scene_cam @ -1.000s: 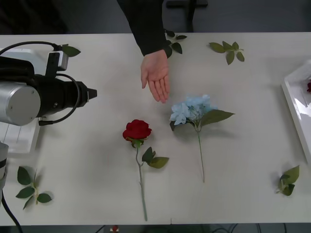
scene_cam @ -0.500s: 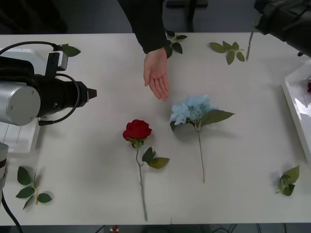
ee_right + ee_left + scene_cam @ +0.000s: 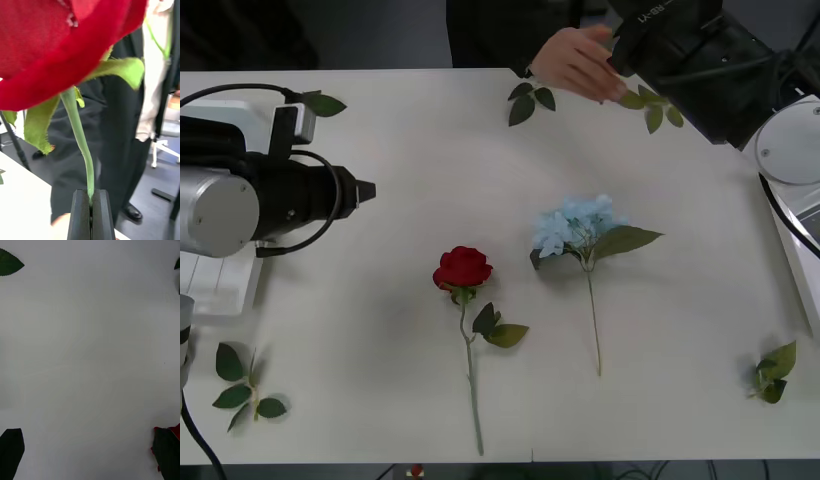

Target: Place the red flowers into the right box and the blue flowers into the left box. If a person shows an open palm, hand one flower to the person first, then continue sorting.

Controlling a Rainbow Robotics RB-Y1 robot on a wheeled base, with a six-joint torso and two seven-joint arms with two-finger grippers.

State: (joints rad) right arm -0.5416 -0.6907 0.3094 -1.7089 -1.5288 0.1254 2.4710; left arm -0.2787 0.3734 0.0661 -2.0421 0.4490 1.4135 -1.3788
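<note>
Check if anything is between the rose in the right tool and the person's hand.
Nothing visible blocks it. The right tool is clamped on the red rose's stem, and the right arm is at the table's far edge, right beside the person's hand.

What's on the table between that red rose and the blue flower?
Nothing: in the front view, bare white table separates the red rose from the blue flower.
</note>
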